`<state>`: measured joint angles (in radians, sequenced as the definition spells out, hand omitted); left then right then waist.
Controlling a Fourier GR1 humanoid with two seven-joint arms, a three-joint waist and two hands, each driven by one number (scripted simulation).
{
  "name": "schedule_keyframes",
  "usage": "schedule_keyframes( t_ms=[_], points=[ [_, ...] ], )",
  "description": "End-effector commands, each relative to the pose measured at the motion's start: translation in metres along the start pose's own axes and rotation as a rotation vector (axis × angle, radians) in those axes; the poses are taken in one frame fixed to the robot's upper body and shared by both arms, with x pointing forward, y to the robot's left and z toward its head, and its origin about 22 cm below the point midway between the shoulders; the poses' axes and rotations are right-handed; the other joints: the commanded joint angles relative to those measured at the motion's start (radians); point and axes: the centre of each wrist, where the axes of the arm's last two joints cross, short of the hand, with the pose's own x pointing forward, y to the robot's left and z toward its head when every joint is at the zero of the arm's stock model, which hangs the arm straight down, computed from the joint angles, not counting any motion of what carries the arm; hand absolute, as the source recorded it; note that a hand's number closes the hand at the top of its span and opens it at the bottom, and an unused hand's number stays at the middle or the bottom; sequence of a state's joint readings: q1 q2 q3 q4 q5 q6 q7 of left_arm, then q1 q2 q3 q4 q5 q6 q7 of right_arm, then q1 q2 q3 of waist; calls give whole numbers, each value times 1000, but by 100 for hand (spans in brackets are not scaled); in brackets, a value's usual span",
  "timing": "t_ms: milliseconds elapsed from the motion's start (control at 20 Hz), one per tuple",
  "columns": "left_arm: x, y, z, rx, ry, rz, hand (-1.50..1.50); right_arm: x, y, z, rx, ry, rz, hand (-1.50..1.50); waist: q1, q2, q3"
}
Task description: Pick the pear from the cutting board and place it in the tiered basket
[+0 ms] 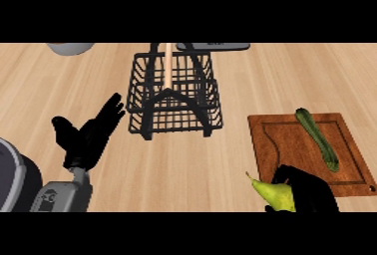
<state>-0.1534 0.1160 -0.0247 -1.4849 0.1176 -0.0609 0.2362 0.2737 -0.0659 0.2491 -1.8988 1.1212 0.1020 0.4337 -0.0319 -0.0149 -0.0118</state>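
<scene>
While our right hand [309, 191] curls its fingers round the pear [274, 194] at the lower right of the head view, the fruit sits just off the near left corner of the cutting board [269, 132], stem pointing up and to the left. We cannot tell whether it is lifted or resting on the desk [221, 164]. Our left hand [87, 134] is open, fingers straight and spread, resting at the left of the view and holding nothing.

We judge the pear to be light and stiff, with a smooth yellow-green skin that could slip, and a rounded, uneven shape that may roll or twist in the hold. Its wide lower body looks the better place to take it; the narrow neck and stem offer little to bear on, and the skin may bruise if squeezed hard.

Counting what we see: one pear, one cutting board, one tiered basket [174, 99] of black wire standing well apart from the pear toward the middle top, and one long dark green vegetable [318, 139], perhaps a cucumber, lying on the board. A grey rounded object [71, 48] shows at the top left edge, and a dark flat one [213, 46] behind the basket.
</scene>
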Motion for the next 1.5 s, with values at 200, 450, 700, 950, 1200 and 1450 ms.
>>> schedule_keyframes(
  t_ms=[200, 450, 700, 950, 1200, 1450],
  points=[
    [-6, 11, 8, 4, 2, -5, 0, 64, -82, 87, -203, -22, -287, 150, 16, 6, 8],
    [-10, -12, -3, -7, -4, -14, 0, 80, -114, 128, -349, -96, -276, 150, 11, 7, 7],
    [9, -5, 5, -38, 0, -30, 0, 100, -129, 130, -430, -158, -290, 150, 37, 7, 8],
    [13, -9, -3, -44, -1, -21, 0, 131, -132, 123, -472, -174, -194, 150, 45, 9, 6],
    [7, -20, -5, -52, -25, -5, 0, 156, -140, 97, -455, -181, -131, 150, 55, 14, 6],
    [10, -27, -9, -62, -11, -19, 0, 183, -156, 64, -467, -139, -229, 150, 70, 15, 7]
  ],
)
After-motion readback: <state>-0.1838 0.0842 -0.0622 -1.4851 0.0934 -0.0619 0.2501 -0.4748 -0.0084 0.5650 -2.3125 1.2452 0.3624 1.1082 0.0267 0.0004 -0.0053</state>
